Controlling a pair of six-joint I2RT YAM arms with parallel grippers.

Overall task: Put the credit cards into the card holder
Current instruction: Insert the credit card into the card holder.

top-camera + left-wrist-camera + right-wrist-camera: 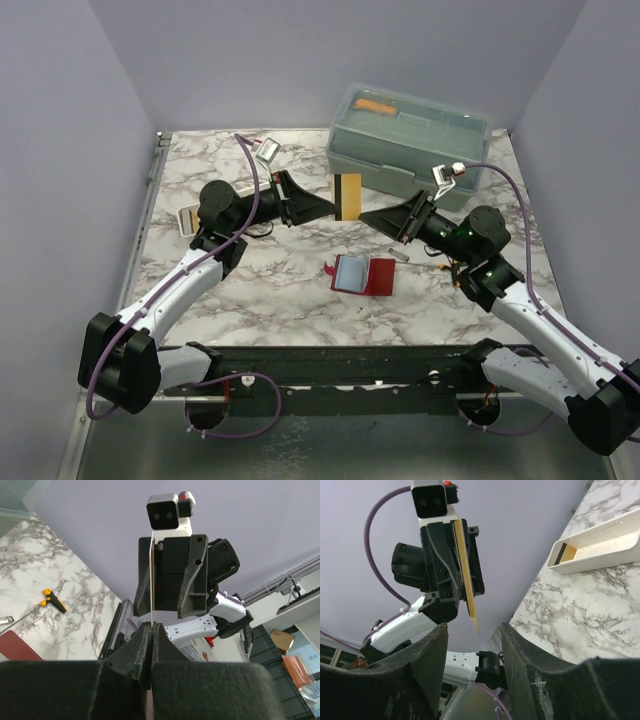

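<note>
A yellow credit card (347,196) with a black stripe hangs upright in mid-air above the table, and my left gripper (328,207) is shut on its left edge. From the left wrist the card (151,580) shows edge-on, rising from the closed fingertips (145,630). My right gripper (372,218) faces it from the right, open, its tips just short of the card. In the right wrist view the card's (465,575) lower corner sits just above the gap of my right gripper (472,642). The dark-red card holder (362,275) lies open on the table below.
A pale-green lidded box (410,140) stands at the back right. A white tray (600,545) lies at the left, partly behind the left arm. A small orange-handled tool (52,599) and a silver piece (400,255) lie right of the card holder.
</note>
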